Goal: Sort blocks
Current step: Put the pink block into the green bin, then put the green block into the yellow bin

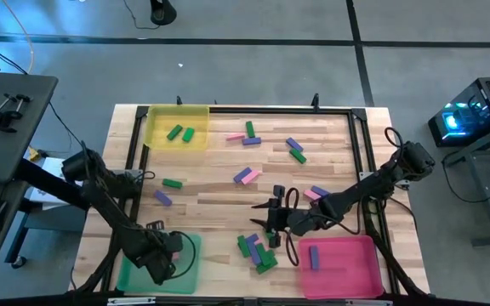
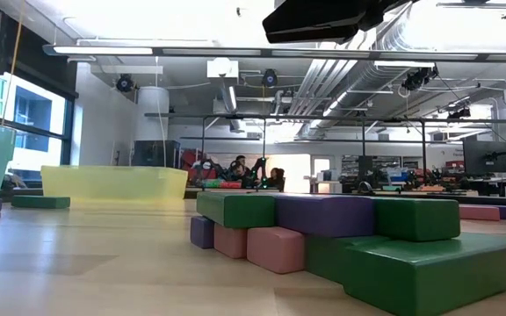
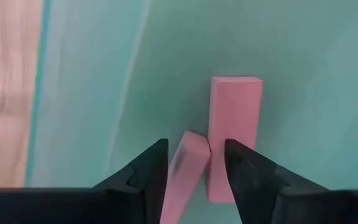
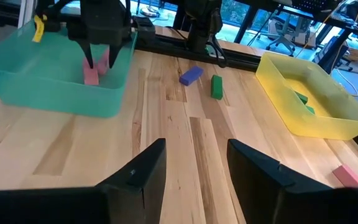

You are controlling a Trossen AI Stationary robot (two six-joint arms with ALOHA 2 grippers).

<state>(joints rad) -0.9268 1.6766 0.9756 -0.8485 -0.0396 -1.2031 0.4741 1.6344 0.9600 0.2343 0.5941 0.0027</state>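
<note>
Left gripper [image 3: 194,171] over the green tray [image 1: 185,270], fingers parted around a tilted pink block [image 3: 185,165] that leans on a second pink block [image 3: 234,118] lying flat in the tray. The fingers are opening, not gripping it. Right gripper [image 4: 194,165] open, empty, above bare table [image 4: 185,155], near the green-purple block pile [image 1: 258,249].

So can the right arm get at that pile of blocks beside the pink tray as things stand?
Probably yes: the right pincer hangs open and empty just beside the pile of blocks, nothing between them; the pink tray sits off to the side.
</note>
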